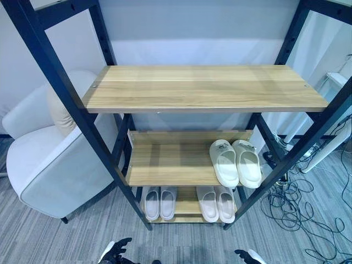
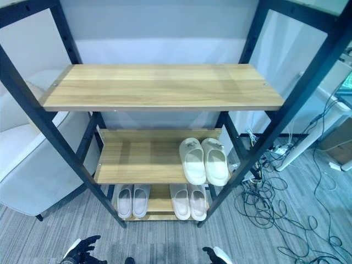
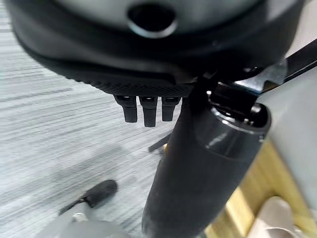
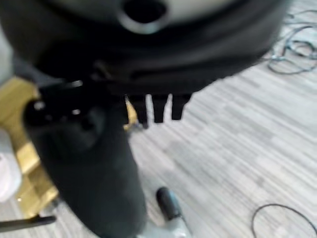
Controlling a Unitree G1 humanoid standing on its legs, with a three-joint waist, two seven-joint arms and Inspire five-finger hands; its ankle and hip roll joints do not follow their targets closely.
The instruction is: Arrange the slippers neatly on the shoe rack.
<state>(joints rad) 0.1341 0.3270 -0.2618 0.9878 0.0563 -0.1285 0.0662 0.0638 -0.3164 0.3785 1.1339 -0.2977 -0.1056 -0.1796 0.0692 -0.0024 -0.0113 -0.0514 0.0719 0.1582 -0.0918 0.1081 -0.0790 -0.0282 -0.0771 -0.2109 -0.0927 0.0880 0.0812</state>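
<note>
A black-framed shoe rack (image 1: 204, 88) with wooden shelves stands in front of me. A cream pair of slippers (image 1: 235, 163) lies side by side at the right end of the middle shelf. The bottom shelf holds a pale grey pair (image 1: 159, 202) on the left and a whitish-pink pair (image 1: 216, 203) on the right. The top shelf is bare. My left hand (image 1: 116, 248) and right hand (image 1: 246, 255) hang low over the carpet in front of the rack. In the wrist views the left fingers (image 3: 144, 111) and right fingers (image 4: 158, 110) are straight and hold nothing.
A white armchair (image 1: 49, 159) with a beige cushion stands close to the rack's left side. Tangled cables (image 1: 300, 203) lie on the grey carpet to the right, beside a white table leg (image 1: 330, 147).
</note>
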